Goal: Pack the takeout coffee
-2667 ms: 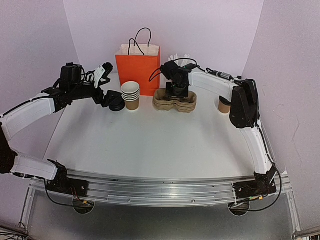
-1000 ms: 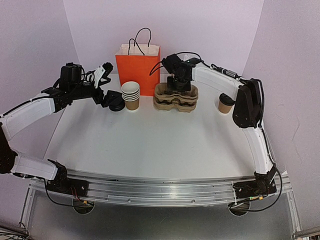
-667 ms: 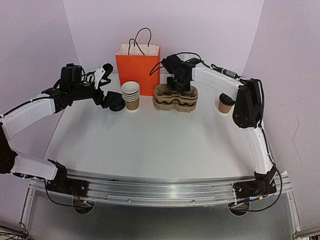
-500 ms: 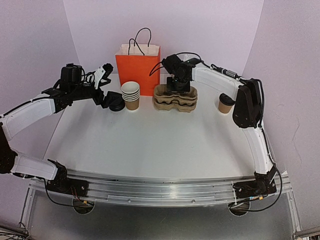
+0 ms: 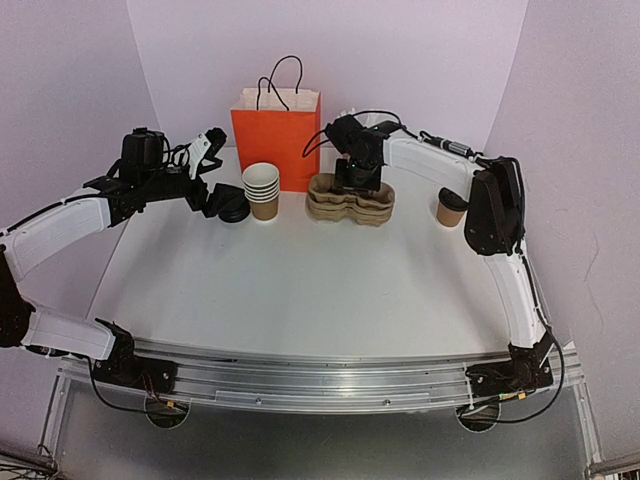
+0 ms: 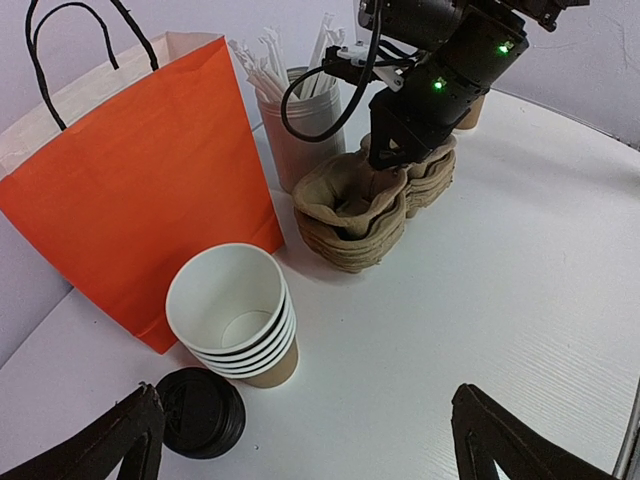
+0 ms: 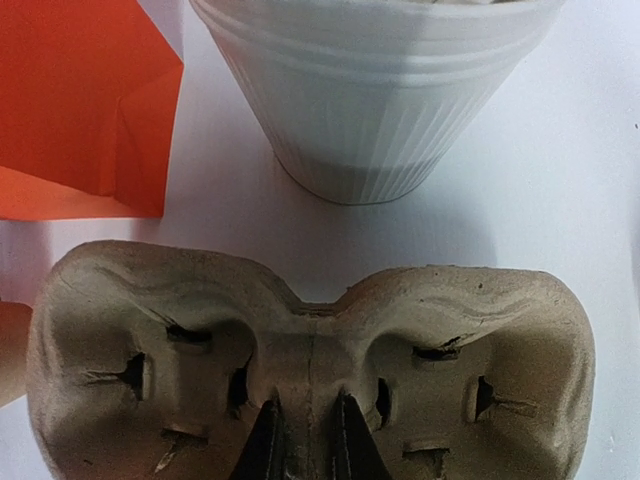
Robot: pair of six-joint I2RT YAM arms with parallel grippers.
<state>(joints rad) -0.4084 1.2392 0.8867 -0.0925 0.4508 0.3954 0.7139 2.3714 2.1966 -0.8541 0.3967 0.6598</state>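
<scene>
Paper in kraft brown forms the small tapered cup of the takeout coffee [image 5: 451,208], capped by a smooth black plastic dome lid. In the overhead view we see it upright on the white surface [image 5: 300,280] at about 2 o'clock, just beside the right arm's black elbow link, with nothing gripping it.

Well apart at its 9 o'clock sits a nested stack of pulp carriers [image 5: 350,203]. They are matte and fibrous, tan, and waisted in outline, each with two round wells cut by short slits. The right fingers [image 7: 265,450] stand narrow over the top carrier [image 7: 310,340], pinched on the raised ridge between its two wells.

At 12 o'clock of the carriers we find a white ribbed cup [image 7: 370,100] with a tapered wall, full of paper-wrapped straws [image 6: 265,70]. At their 10 o'clock stands an orange paper bag [image 5: 276,135], flat-sided and creased, with thin black cord handles and a pale inside.

At 9 o'clock of the carriers rises a stack of lidless cups [image 5: 262,190], brown outside, glossy white inside, with rolled rims. Just beside it, again at 9 o'clock, lies a low pile of black lids [image 5: 232,208], round and domed.

The left fingers [image 6: 120,440] are spread wide near the lids and hold nothing.
</scene>
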